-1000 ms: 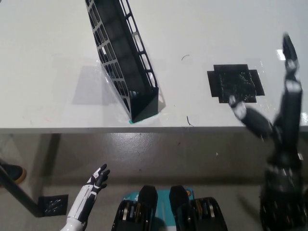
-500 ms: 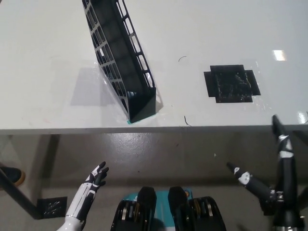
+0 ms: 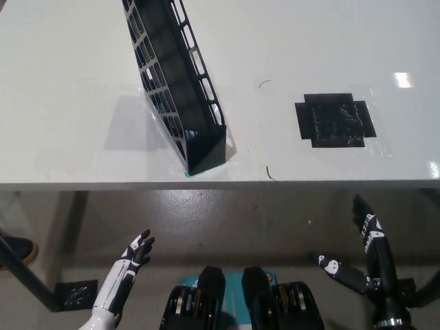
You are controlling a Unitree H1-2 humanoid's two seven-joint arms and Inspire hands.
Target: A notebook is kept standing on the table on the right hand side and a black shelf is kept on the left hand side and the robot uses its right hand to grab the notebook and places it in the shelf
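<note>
Now I'm lowering my right hand (image 3: 368,265) below the counter's (image 3: 69,82) front edge, fingers apart and empty; no notebook showing, the shelf (image 3: 175,82) standing empty, left hand (image 3: 127,265) resting open.

Our right hand (image 3: 368,265) has dropped from over the table's (image 3: 69,69) right side to below its front edge, fingers spread.

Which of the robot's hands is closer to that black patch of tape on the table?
The right. The black right hand hangs open below the table edge, just beneath the tape patch. The white left hand is open too, far off at lower left.
</note>
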